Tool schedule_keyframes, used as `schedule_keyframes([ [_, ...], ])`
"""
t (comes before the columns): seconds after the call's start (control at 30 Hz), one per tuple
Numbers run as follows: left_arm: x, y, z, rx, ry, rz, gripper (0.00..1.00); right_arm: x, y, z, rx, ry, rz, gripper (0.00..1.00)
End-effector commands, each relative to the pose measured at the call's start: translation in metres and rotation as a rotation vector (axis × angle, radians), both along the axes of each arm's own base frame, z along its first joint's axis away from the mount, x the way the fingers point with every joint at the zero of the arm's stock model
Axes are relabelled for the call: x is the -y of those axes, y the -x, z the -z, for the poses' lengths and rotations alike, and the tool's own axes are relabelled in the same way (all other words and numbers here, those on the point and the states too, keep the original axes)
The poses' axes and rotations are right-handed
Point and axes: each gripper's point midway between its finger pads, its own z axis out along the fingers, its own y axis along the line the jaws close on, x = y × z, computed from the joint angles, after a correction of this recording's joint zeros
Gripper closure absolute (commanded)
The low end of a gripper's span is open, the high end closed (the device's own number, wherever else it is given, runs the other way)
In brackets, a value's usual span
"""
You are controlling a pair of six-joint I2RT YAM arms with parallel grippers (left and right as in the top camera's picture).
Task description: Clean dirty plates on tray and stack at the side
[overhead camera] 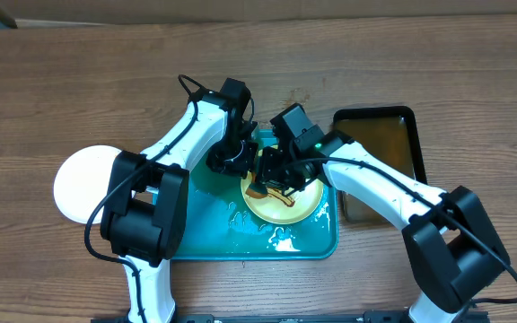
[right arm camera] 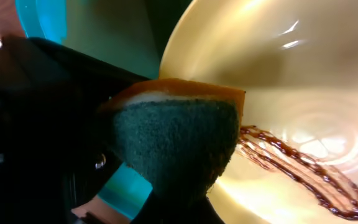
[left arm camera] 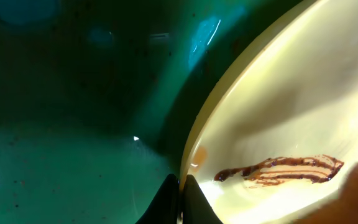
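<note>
- The wooden table [overhead camera: 79, 81] has plain brown planks. A strip of pale surface runs along its far edge, cut off by the frame.
- The turquoise tray [overhead camera: 212, 229] lies mid-table, wet, with white foam [overhead camera: 281, 238] near its front edge.
- Just right of it sits a narrower black tray [overhead camera: 373, 111] of brownish water.
- A white plate [overhead camera: 79, 184] rests on the table left of the turquoise tray, partly covered by the left arm.
- A pale yellow plate [overhead camera: 308, 202] is inside the tray's right half, with a brown sauce smear [left arm camera: 284, 169] on it.
- The left gripper [left arm camera: 182, 196] pinches this plate's rim between its closed fingertips.
- The right gripper [overhead camera: 275, 179] clamps a sponge [right arm camera: 179, 143], green scourer side towards the camera, right beside the smear.
- From above, the arms hide both sets of fingertips. The right wrist's own fingers are lost in dark blur.
</note>
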Motion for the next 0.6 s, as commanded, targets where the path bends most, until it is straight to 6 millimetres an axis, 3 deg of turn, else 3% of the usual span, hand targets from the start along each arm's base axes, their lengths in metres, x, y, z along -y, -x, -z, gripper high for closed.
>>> schedule_keyframes([
  [0.0, 0.001, 0.001, -0.003, 0.003, -0.002, -0.012, 0.96, -0.004, 0.001, 0.009, -0.042, -0.017, 0.042, 0.96],
  [0.27, 0.001, 0.002, -0.003, -0.003, 0.004, -0.013, 0.96, 0.002, -0.007, 0.034, -0.002, 0.009, 0.089, 0.96],
  [0.57, 0.001, 0.002, -0.003, -0.002, 0.004, -0.013, 0.96, -0.004, -0.010, 0.050, 0.011, -0.002, 0.083, 0.96],
])
